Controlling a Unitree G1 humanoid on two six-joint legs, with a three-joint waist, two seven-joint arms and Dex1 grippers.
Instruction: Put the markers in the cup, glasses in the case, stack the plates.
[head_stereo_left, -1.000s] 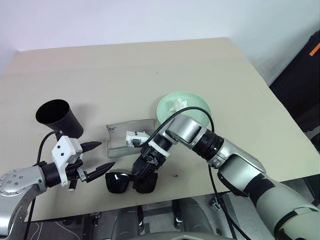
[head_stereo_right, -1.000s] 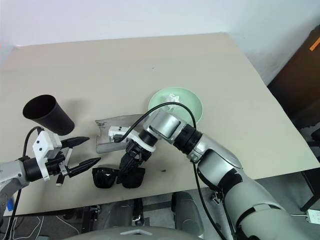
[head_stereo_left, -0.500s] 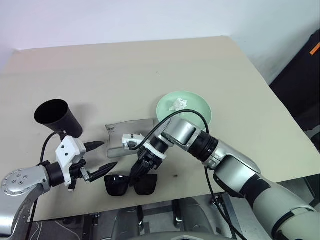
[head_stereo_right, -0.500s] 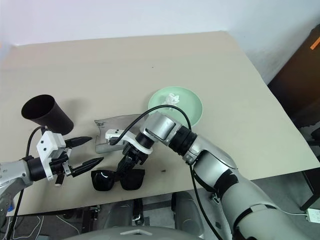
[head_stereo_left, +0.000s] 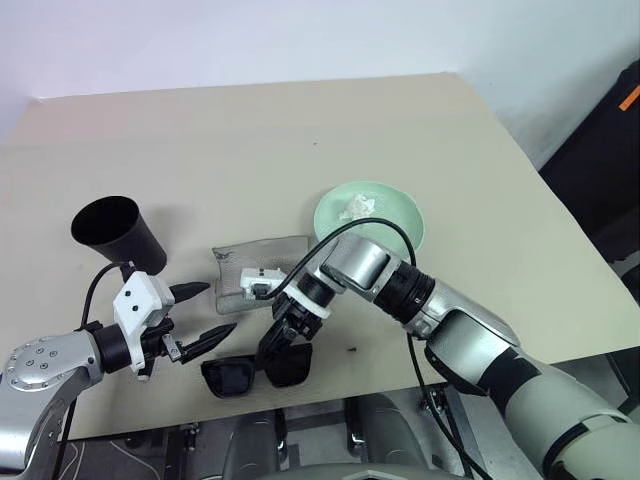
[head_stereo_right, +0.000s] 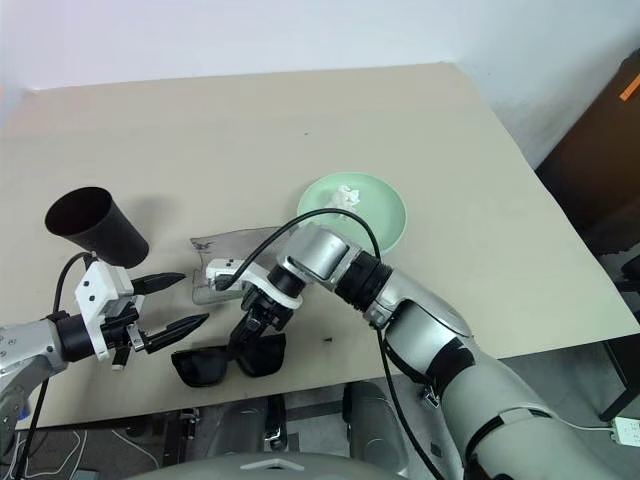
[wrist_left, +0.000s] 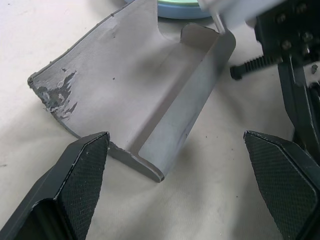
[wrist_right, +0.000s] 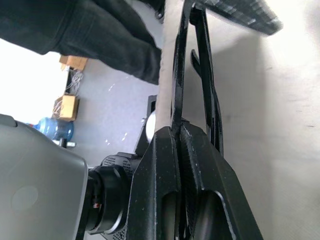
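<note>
Both head views look forward and down from above the near edge of the table (head_stereo_left: 250, 140), sharing the case (head_stereo_left: 262, 268) and glasses (head_stereo_left: 255, 370). The left wrist view faces the open case close up. The right wrist view looks along shut jaws at the glasses frame, very near.

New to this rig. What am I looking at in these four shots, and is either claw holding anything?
It is a humanoid robot with two arms, each ending in a two-fingered black gripper. Two pictures come from its head, looking down at a beige table; the other two come from cameras on each wrist. On the table: a black cup, an open grey glasses case, and a mint green plate with a crumpled white tissue in it. The right gripper is shut on black sunglasses at the near table edge. The left gripper is open and holds nothing, pointing toward the case.
</note>
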